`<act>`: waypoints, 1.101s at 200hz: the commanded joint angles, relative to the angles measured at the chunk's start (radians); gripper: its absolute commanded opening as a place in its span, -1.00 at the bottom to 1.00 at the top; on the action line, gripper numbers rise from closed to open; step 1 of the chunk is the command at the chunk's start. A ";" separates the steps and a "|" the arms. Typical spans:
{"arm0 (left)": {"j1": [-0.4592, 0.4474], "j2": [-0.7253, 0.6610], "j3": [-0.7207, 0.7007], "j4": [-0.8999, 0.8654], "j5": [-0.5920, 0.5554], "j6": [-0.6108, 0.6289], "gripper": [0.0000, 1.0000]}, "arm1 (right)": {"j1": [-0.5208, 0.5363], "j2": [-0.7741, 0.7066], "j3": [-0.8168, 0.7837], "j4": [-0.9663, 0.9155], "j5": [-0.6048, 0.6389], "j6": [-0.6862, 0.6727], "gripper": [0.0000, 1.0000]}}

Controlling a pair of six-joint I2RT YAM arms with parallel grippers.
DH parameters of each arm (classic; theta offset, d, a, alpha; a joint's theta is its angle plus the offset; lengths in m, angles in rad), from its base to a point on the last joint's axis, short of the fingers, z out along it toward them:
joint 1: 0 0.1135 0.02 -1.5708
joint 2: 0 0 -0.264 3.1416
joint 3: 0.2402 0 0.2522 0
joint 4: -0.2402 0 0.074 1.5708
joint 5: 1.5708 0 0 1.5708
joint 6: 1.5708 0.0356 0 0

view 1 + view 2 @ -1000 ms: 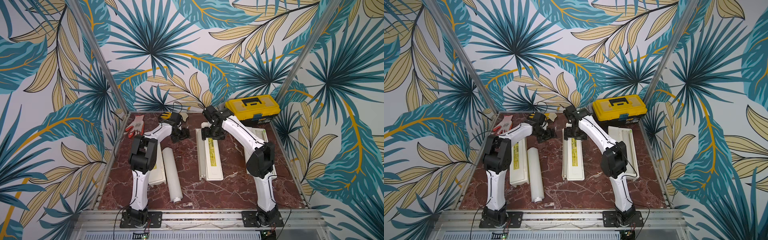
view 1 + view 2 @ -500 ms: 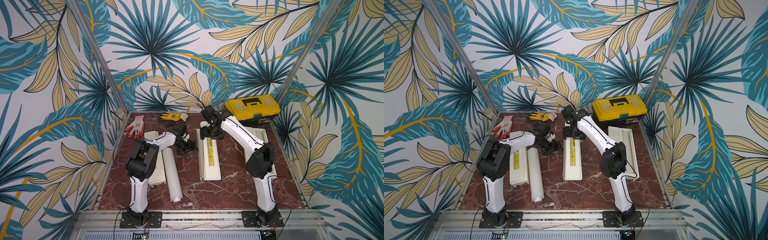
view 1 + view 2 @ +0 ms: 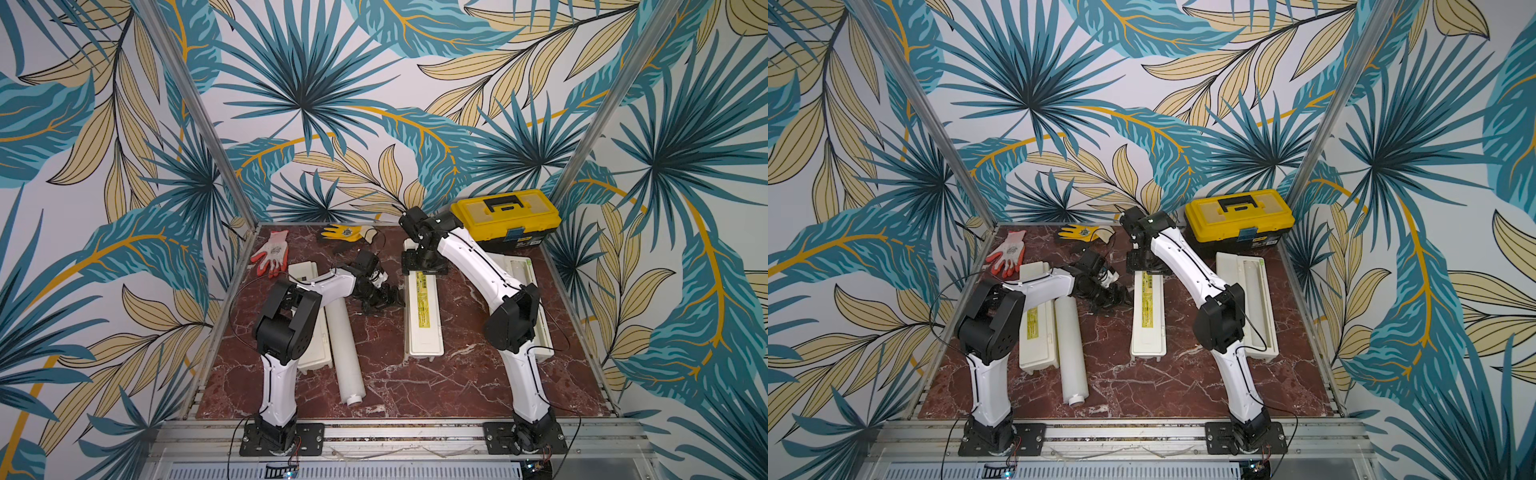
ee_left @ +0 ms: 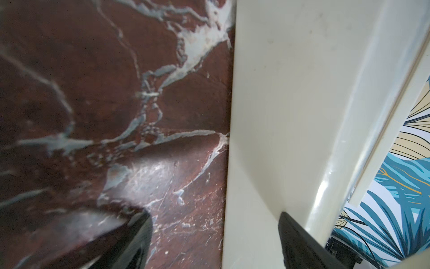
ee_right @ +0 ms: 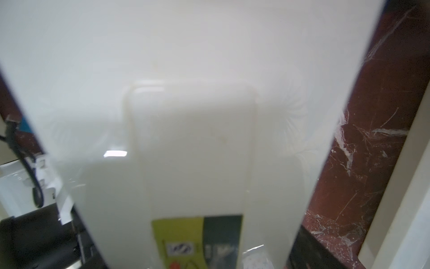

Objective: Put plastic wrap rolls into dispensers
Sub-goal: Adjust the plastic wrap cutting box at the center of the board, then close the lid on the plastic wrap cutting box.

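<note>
1. Wide-spread left tool (image 3: 386,297), low over the worktop (image 3: 457,382), just beside the closed middle dispenser (image 3: 424,320).
2. Right tool (image 3: 424,266) astride that dispenser's far end; cannot tell whether clamped.
3. Loose plastic wrap roll (image 3: 347,345) flat on the worktop, alongside the left dispenser (image 3: 318,353).

A white roll (image 3: 347,349) lies loose beside the left dispenser (image 3: 1038,332); middle dispenser (image 3: 423,316) shut, right dispenser (image 3: 1227,266) open.
</note>
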 commanded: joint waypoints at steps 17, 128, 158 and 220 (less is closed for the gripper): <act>0.077 -0.084 -0.050 -0.014 -0.130 -0.007 0.73 | 0.003 0.043 0.019 -0.051 0.028 0.045 0.56; 0.159 -0.120 -0.086 -0.014 -0.172 0.015 0.74 | 0.000 0.167 0.093 -0.046 0.091 0.065 0.59; 0.159 -0.110 -0.083 -0.014 -0.166 0.014 0.74 | -0.002 0.180 0.092 -0.039 0.088 0.066 0.61; 0.160 -0.092 -0.066 -0.015 -0.149 0.019 0.74 | -0.005 0.207 0.092 -0.018 0.098 0.058 0.73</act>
